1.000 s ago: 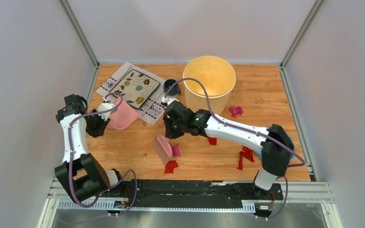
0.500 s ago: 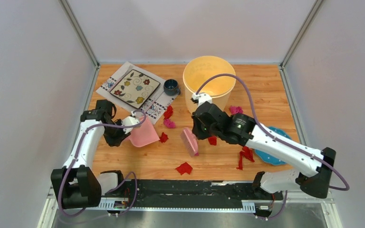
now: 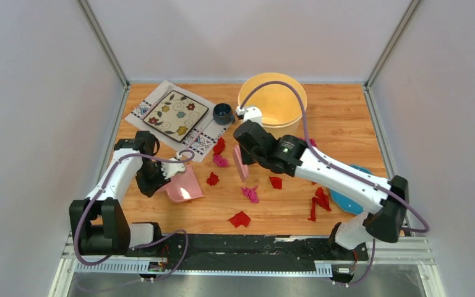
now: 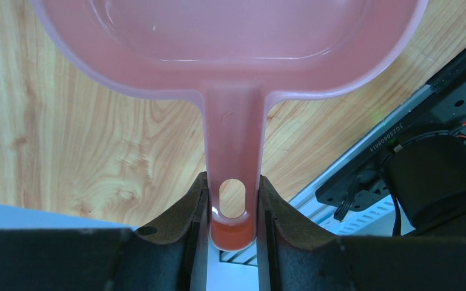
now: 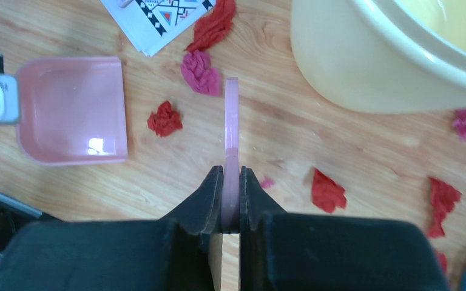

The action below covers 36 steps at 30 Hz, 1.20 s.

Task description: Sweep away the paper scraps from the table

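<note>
Pink brush [image 3: 242, 164], clamped in the right gripper [image 5: 230, 182], has risen beside the paper scraps [image 3: 221, 161]. The left gripper [image 4: 233, 200], clamped on the dustpan [image 3: 184, 184], has lowered it nearby, so collection appears ready.

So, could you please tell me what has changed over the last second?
The right gripper swung the pink brush from the near middle back toward the yellow bucket; the left gripper carried the pink dustpan from beside the placemat toward the paper scraps. Both grips held; bucket, placemat and cup stayed.
</note>
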{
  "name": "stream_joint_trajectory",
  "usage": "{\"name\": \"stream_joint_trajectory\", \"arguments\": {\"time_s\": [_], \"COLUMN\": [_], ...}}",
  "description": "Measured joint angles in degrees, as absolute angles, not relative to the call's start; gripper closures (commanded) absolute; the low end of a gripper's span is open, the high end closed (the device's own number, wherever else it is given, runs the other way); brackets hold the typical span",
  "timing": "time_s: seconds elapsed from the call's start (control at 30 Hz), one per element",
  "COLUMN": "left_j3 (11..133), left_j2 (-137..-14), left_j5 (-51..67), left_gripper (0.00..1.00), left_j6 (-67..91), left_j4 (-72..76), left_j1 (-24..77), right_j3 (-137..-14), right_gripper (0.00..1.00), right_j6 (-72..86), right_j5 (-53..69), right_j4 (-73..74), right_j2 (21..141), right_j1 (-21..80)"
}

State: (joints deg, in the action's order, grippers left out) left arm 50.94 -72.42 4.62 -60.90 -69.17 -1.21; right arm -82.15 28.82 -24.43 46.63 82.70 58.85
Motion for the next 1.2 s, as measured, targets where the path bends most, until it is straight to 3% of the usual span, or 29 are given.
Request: {"name": "stream_joint_trajectory", "arguments": {"time_s": [0.33,0.57,0.9,1.2], "left_j3": [50.09,50.09,50.09,49.36], "left_j2": [-75.07,-76.79,-78.91,-77.23], "left_j5": [3.9,4.62,7.55,10.44], "left_gripper": [1.0,1.0,1.0,1.0], "left_j6": [-58.7,-57.28,-56.23,-56.21], "left_j4": [-68.03,-67.24,-65.98,-65.04], "left_j1": [3.36,4.23,4.6,4.82], "right_j3": [-89.65,-93.34,-96.23,-95.94], "right_gripper": [1.0,1.0,1.0,1.0], "right_j6": [27.4,28.05,30.06,27.0], "right_j5": [-23.2,-14.83,-1.61,-8.95], "right_j4": [43.38,41.28,35.64,37.58], "right_j2": [99.2,103.9,105.8,97.93], "right_j1": [58.96,60.4,61.47,61.87]}}
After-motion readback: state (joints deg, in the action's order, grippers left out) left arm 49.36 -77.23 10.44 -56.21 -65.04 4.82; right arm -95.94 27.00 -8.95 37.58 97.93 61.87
